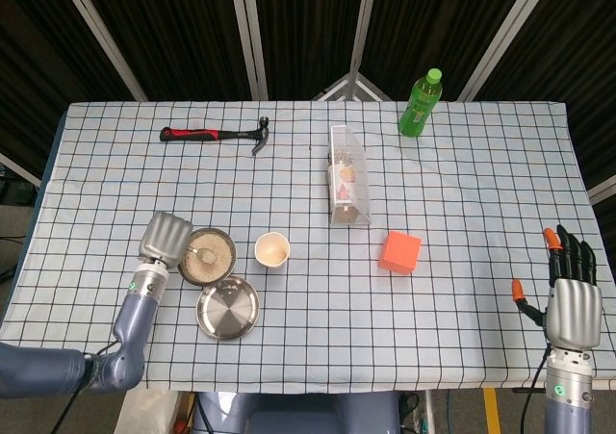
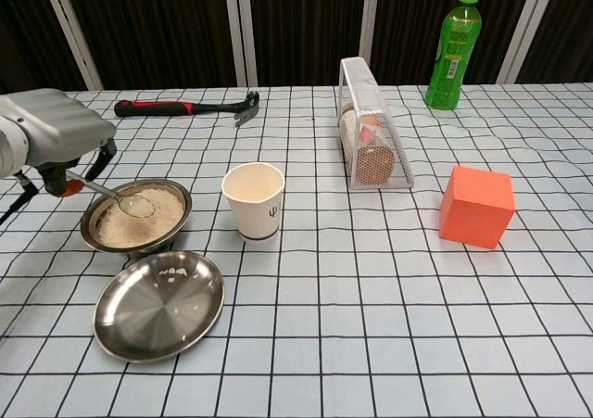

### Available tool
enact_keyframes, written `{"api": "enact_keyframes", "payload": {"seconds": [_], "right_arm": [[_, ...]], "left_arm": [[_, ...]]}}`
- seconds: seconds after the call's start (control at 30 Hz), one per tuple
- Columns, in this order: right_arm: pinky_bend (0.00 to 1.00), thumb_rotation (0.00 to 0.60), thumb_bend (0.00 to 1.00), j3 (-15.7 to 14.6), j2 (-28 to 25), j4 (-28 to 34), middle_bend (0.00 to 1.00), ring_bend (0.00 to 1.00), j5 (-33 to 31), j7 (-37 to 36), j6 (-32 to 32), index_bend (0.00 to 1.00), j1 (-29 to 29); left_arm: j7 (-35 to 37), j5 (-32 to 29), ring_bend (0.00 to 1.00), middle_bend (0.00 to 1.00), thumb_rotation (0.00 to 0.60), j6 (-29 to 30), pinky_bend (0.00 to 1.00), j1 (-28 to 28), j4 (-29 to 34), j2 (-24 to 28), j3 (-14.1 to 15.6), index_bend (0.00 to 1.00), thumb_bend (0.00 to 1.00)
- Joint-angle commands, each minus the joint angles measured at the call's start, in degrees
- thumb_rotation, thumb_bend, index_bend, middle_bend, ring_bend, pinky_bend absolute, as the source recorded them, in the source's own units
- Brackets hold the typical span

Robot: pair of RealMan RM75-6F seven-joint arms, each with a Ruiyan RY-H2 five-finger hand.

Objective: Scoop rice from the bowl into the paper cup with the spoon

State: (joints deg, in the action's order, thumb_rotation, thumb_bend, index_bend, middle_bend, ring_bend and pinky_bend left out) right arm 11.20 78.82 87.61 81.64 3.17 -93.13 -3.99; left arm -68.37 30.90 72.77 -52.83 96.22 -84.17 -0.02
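I am holding the spoon (image 2: 119,196) in my left hand (image 2: 51,131), fingers curled around its handle at the left edge of the table (image 2: 371,344), and the spoon's bowl is hanging just above the rice (image 2: 139,221) with a small load of grains sitting in it. In the head view the left hand (image 1: 164,238) is sitting just left of the bowl (image 1: 208,256), with the spoon (image 1: 200,254) reaching in over the rice. The bowl (image 2: 93,242), a metal one, is standing on the checked cloth with the rice filling it nearly to the rim. The paper cup (image 2: 253,199) is standing upright just to the right of the bowl, apart from it, and I am seeing its pale inside from the head view (image 1: 272,250); I cannot tell whether any rice is lying in it. A metal plate (image 2: 159,303) is lying in front of the bowl, nearly touching it, with a few white grains near its far edge. My right hand (image 1: 572,294) is resting well away at the table's near right corner, fingers spread and holding nothing; the chest view is not showing it. Farther back, a hammer (image 2: 190,107) with a red and black handle is lying on the cloth, a wire mesh container (image 2: 371,140) is sitting near the middle, an orange cube (image 2: 476,206) is sitting to its right, and a green bottle (image 2: 453,51) is standing upright at the far right.
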Motion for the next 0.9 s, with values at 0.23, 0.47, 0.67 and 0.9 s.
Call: {"api": "enact_keyframes", "payload": {"seconds": [0.23, 0.47, 0.67, 0.9], "right_arm": [[0.0, 0.6, 0.38, 0.01, -0.04, 0.08, 0.0, 0.0, 0.0, 0.08, 0.18, 0.0, -0.1], [0.0, 0.6, 0.38, 0.03, -0.06, 0.06, 0.0, 0.0, -0.03, 0.06, 0.23, 0.0, -0.11], [0.0, 0.6, 0.38, 0.02, -0.09, 0.04, 0.0, 0.0, -0.04, -0.01, 0.21, 0.0, -0.08], [0.0, 0.6, 0.38, 0.02, -0.1, -0.01, 0.0, 0.0, 0.02, -0.08, 0.16, 0.0, -0.07]], "left_arm": [[3.54, 2.72, 1.0, 1.0, 0.6, 0.86, 1.0, 2.24, 0.99, 1.2, 0.29, 0.54, 0.5], [4.44, 3.79, 1.0, 1.0, 0.6, 1.37, 1.0, 2.93, 1.26, 1.54, -0.26, 0.54, 0.5], [4.13, 3.74, 1.0, 1.0, 0.6, 1.47, 1.0, 2.69, 1.85, 1.43, -1.36, 0.54, 0.5], [2.99, 3.06, 1.0, 1.0, 0.6, 1.68, 1.0, 1.55, 3.41, 1.1, -3.39, 0.54, 0.5]]}}
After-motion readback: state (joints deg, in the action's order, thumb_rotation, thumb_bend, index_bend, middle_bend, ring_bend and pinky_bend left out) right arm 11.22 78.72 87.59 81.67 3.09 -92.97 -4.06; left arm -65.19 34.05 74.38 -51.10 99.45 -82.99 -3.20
